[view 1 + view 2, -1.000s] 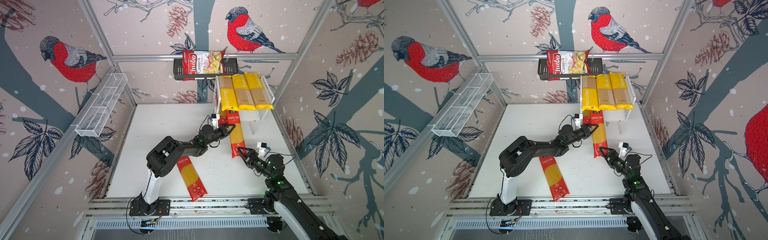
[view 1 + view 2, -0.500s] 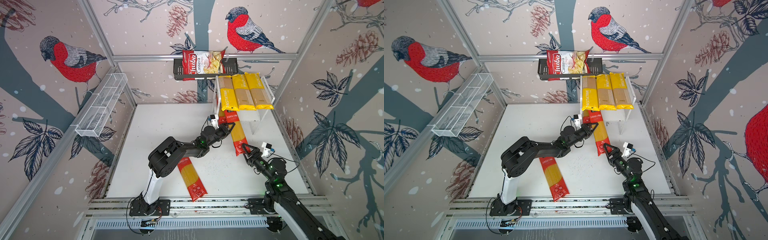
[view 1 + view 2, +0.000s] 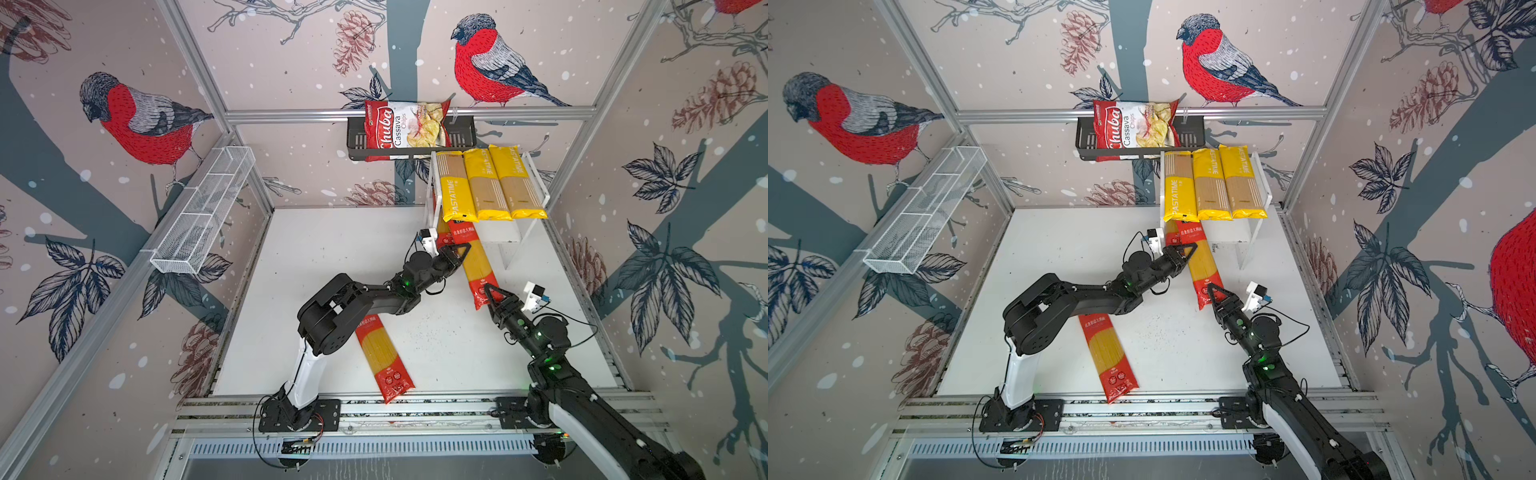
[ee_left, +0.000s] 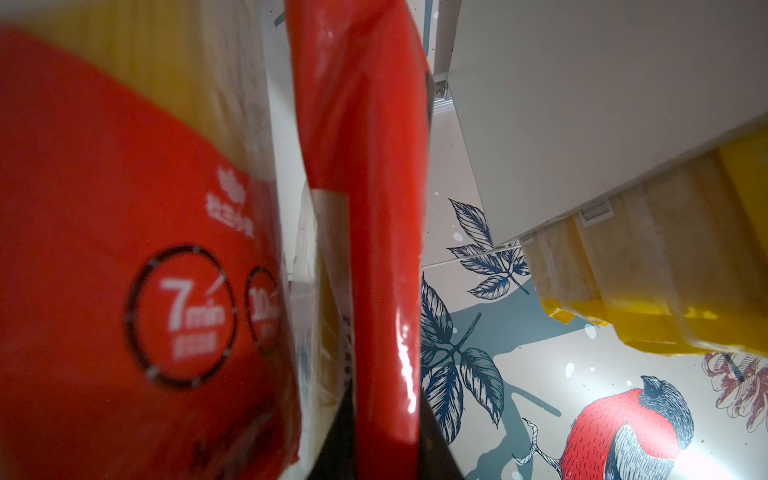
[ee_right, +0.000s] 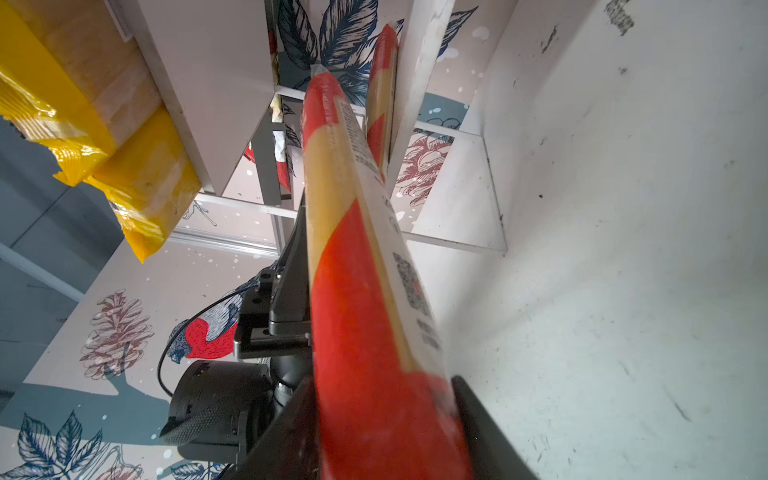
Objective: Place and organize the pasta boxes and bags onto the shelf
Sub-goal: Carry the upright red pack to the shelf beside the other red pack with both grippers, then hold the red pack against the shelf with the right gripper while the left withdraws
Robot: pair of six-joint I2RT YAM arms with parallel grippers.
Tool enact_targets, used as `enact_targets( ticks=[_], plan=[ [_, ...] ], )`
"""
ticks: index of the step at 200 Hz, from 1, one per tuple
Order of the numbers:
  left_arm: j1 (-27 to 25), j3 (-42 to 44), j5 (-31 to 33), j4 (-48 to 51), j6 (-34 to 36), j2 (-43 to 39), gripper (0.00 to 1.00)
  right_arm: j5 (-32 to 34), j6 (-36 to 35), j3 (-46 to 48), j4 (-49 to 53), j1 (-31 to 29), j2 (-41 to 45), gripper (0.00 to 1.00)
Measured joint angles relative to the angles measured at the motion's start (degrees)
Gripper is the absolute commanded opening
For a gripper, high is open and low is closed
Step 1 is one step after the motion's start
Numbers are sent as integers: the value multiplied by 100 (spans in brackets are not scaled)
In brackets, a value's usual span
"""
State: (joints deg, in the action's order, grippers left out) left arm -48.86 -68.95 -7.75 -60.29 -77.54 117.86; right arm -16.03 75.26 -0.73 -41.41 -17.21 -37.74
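The right gripper (image 3: 489, 291) has moved up and narrowed around the red spaghetti pack (image 3: 478, 266).

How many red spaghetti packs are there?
3 red packs. One lies on the table near its front edge. One is at the shelf front, in the left gripper and right gripper. One sits beside it under the shelf top, mostly hidden. More may hide.

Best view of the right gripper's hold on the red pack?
Right wrist: the red pack sits between the right gripper's jaws, touching both. Both top views show this small, at the pack's near end. Left wrist shows only the pack.
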Motion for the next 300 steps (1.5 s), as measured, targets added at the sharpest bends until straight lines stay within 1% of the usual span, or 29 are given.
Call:
enact_targets(
  ticks=[17,37,45,71,94,113,134,186,223,254,286,300],
  plan=[
    [0,-37,11,68,31,0,25,59,2,-2,-105,-7,-74,34],
    [0,-48,31,76,66,0,28,138,0,-59,-177,-17,-203,26],
    [0,-48,28,90,118,0,31,201,-4,-79,-201,-26,-240,24],
    [2,-42,24,94,114,-4,39,293,-4,-87,-442,-37,-374,22],
    [22,74,-4,94,122,-81,45,358,2,-157,-455,-37,-442,21],
    [37,177,-24,94,136,-184,49,402,-9,-256,-479,-17,-529,19],
    [37,378,-107,94,199,-374,50,426,2,-361,-525,63,-697,18],
    [-66,1497,-238,127,739,-1333,51,828,7,-601,-610,192,-1246,18],
    [-70,2380,-98,402,1093,-2103,51,1040,4,-927,-807,201,-1843,20],
    [-92,2999,120,693,1434,-2732,52,1126,4,-1384,-911,210,-2459,26],
    [-118,3447,374,1003,1587,-3101,52,1150,13,-1832,-1189,118,-3174,29],
    [-122,3517,485,1154,1670,-3254,52,1156,133,-1969,-1362,52,-3519,34]
  ],
)
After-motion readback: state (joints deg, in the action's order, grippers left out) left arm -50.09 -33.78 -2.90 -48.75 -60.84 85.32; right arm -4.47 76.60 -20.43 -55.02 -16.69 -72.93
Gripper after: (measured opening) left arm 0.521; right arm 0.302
